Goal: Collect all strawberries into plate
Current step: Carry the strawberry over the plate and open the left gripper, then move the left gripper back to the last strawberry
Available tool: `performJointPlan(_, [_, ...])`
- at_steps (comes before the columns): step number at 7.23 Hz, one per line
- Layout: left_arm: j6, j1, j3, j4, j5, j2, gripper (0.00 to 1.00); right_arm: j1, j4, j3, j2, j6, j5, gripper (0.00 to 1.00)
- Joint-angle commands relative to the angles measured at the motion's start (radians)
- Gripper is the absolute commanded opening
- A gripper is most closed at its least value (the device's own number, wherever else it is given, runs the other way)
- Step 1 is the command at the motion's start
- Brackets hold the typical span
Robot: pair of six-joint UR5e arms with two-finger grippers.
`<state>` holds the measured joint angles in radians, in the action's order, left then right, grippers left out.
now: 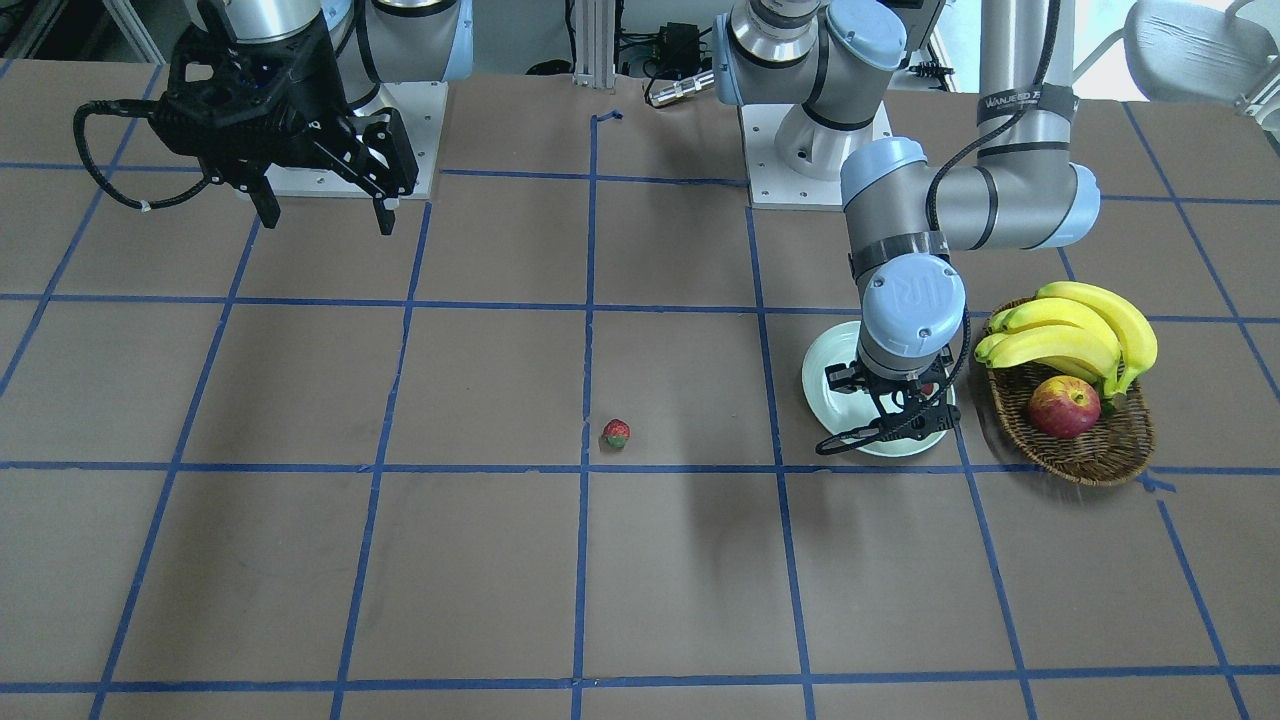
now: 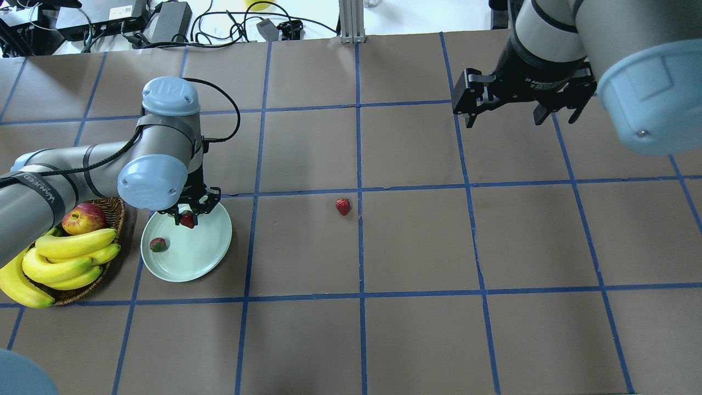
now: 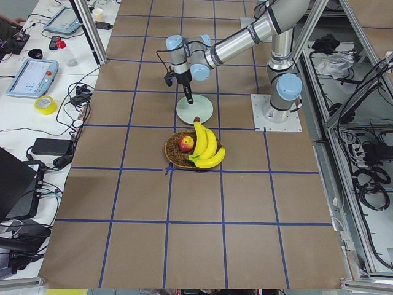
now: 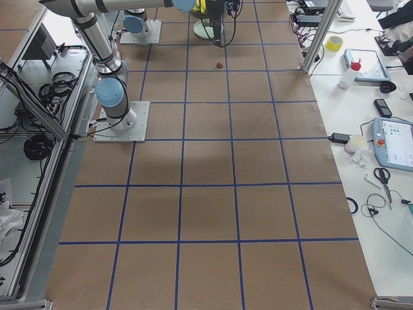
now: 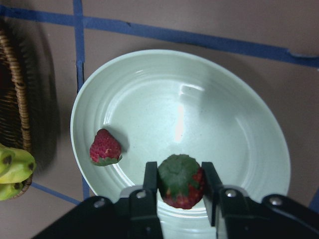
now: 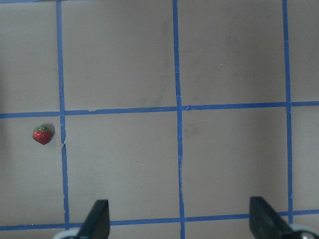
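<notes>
My left gripper (image 5: 179,183) is shut on a strawberry (image 5: 180,180) and holds it over the mint-green plate (image 5: 234,124); it also shows in the overhead view (image 2: 188,218). A second strawberry (image 5: 105,148) lies on the plate, also seen in the overhead view (image 2: 158,244). A third strawberry (image 2: 343,206) lies on the table near the middle; it shows in the front view (image 1: 616,433) and the right wrist view (image 6: 42,134). My right gripper (image 2: 518,112) is open and empty, high above the table's far right.
A brown wicker basket (image 2: 112,219) with bananas (image 2: 66,258) and a red-yellow apple (image 2: 83,218) stands right next to the plate on its left. Blue tape lines grid the brown table. Cables and boxes lie beyond the far edge.
</notes>
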<state>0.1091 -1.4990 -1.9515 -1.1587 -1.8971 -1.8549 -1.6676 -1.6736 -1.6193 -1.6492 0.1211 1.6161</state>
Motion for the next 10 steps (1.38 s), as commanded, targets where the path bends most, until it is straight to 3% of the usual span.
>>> performJointPlan(1, [0.006,-0.013,0.002,-0.001,0.009,0.005,1.0,0.0,0.0,0.003,-0.004,0.0,0.007,1.0])
performJointPlan(2, [0.007,-0.041,0.012,0.004,0.03,0.019,1.0,0.0,0.002,0.001,-0.006,0.0,0.008,1.0])
performJointPlan(3, [0.065,-0.102,0.055,-0.001,0.135,0.032,1.0,-0.001,0.0,-0.001,-0.006,0.002,0.005,1.0])
performJointPlan(5, [0.426,-0.171,0.101,0.011,0.406,0.008,1.0,-0.001,0.0,-0.001,-0.007,0.002,0.008,1.0])
performJointPlan(7, [0.695,-0.196,0.1,0.045,0.562,-0.003,1.0,0.0,0.0,-0.001,-0.006,0.002,0.008,1.0])
performJointPlan(10, [0.683,-0.259,0.103,0.273,0.57,-0.091,1.0,0.0,0.002,-0.001,-0.007,0.0,0.007,1.0])
